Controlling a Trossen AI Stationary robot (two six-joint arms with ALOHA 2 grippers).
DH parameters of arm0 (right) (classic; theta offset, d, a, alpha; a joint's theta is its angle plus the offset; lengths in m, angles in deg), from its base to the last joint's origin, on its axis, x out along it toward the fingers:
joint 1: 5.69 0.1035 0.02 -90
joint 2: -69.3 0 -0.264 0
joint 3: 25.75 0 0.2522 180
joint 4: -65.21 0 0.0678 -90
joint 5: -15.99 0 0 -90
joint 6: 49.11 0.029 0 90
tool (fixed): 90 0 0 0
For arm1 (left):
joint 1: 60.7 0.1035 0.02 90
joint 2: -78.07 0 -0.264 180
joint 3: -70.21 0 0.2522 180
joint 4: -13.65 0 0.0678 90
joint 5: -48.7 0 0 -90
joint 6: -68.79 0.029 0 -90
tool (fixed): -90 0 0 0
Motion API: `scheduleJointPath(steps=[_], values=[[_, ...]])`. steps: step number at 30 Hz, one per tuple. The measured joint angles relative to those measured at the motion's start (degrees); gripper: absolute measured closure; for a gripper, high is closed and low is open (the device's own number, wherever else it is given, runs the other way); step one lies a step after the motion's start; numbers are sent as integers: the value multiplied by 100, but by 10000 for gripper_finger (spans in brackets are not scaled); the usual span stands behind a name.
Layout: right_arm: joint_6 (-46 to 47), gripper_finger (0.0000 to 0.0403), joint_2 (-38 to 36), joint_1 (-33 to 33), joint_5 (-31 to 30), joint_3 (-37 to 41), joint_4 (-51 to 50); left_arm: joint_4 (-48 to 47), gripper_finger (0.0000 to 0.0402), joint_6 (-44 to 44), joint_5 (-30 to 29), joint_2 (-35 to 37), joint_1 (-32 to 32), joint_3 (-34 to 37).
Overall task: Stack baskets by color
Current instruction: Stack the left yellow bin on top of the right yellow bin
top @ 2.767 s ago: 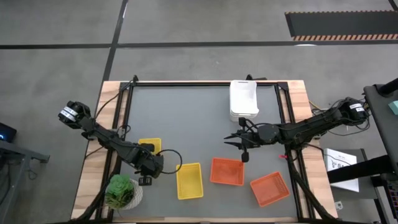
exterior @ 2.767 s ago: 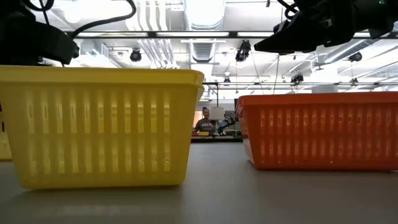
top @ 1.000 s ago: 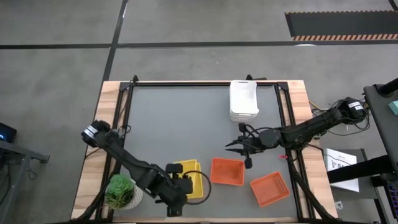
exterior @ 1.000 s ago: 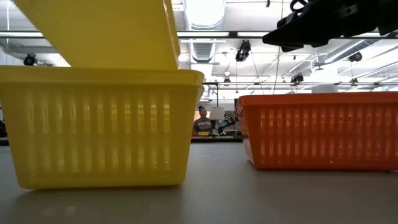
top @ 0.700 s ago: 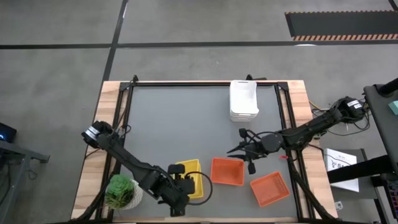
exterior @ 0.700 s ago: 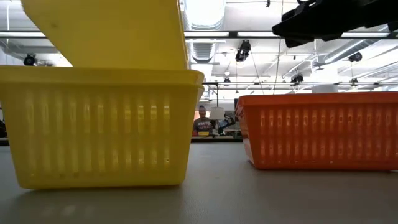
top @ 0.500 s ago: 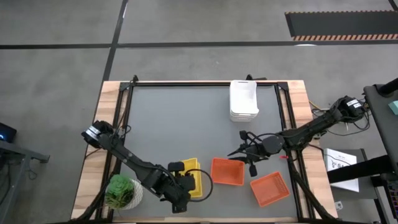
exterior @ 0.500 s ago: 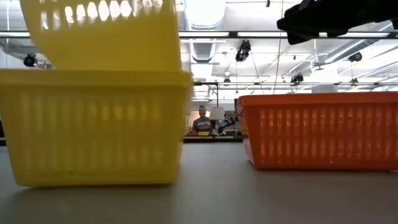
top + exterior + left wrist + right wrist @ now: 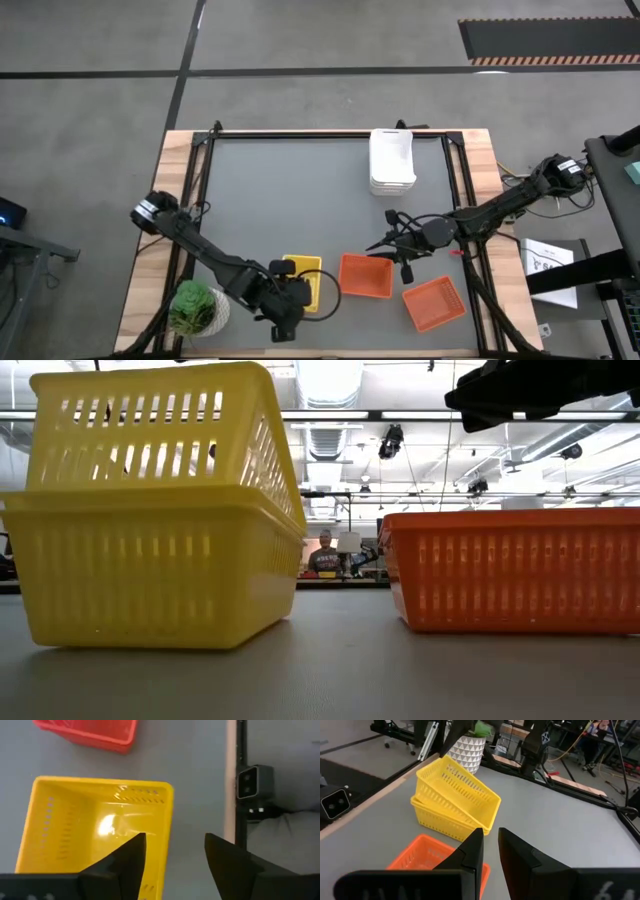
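Plant point(image 9: 195, 306) crowds yellow baskets point(image 9: 303, 283); far table point(image 9: 290, 190) holds white baskets

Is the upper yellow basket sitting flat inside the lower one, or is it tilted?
Tilted: the upper yellow basket rests askew in the lower yellow basket, one end raised.

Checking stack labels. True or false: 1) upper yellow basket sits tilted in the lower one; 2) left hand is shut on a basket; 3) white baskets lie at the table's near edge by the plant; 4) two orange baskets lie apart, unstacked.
1) The upper yellow basket sits tilted in the lower yellow basket. True.
2) The left hand is shut on a basket. False: its fingers stand open above the yellow ones.
3) The white baskets are by the plant. False: they are at the far edge.
4) Two orange baskets lie apart. True.
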Motion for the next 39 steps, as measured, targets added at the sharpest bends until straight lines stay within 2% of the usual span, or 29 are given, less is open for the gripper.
scheduleJointPath(steps=[3,7,11,20,24,34,39], values=[[10,351,0,1,1,0,-2,0,213,271,-192,45,-6,30],[100,351,0,2,0,0,-15,112,227,874,-885,66,-88,73],[115,351,0,2,1,17,-20,500,269,963,-896,84,-105,432],[113,351,0,2,1,17,-10,2493,366,962,-871,474,-63,1954],[109,351,0,2,1,17,-7,2802,394,963,-879,711,-63,2211],[144,351,0,2,1,20,-7,2900,401,1110,-1047,751,-55,2389],[144,351,0,2,1,20,-7,4028,401,1111,-1016,838,-55,3044]])
